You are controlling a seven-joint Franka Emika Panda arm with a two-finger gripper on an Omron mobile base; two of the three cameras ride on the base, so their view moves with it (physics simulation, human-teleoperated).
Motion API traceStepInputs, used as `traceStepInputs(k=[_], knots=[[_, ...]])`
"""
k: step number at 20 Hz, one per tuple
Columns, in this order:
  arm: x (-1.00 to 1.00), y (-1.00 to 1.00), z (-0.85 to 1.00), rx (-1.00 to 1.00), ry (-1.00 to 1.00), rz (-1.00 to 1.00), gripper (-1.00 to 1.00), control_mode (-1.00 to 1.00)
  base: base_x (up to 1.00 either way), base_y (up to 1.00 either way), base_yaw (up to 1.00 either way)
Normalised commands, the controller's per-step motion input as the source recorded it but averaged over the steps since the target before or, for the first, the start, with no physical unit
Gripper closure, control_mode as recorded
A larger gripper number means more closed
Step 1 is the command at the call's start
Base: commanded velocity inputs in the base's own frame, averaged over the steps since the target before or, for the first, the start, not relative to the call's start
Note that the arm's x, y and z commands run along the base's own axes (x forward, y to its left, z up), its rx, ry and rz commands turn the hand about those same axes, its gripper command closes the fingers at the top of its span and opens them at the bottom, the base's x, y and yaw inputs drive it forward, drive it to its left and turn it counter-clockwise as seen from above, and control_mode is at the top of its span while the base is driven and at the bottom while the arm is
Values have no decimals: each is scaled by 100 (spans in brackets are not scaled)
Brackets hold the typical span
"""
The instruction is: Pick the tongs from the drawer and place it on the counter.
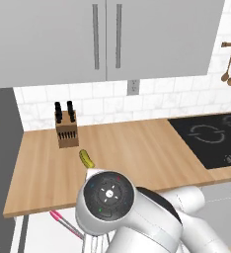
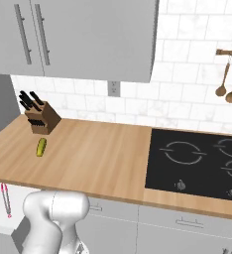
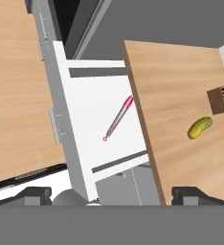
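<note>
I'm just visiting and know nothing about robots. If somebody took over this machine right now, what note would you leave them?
Gripper: open, holding nothing, high above the open drawer.
Tongs: lying loose on the drawer's white floor, near the counter's edge, pink tips towards the counter.
Counter: a knife block stands at the back left, with a yellow-green pickle-like item in front of it; the cooktop is to the right.
Done: the drawer is open.
Left: come down, close on the tongs, lift them out, put them on the wood.

No readable text, label, brand or number appears anywhere; the black glass cooktop (image 2: 197,161) carries just thin grey ring outlines and small control symbols.
</note>
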Motion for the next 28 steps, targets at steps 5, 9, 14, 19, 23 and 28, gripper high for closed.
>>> traceStepInputs(k=[5,9,14,19,23,28], knots=[[0,4,-51,0,1,3,-100,-100,0,0,0],[0,12,-63,-3,0,1,-100,-100,0,0,0],[5,47,-17,-13,4,0,-100,-100,0,0,0],[0,15,0,-6,3,0,-100,-100,0,0,0],[0,14,-2,-5,2,0,-100,-100,0,0,0],[0,8,-7,-5,4,0,-100,-100,0,0,0]])
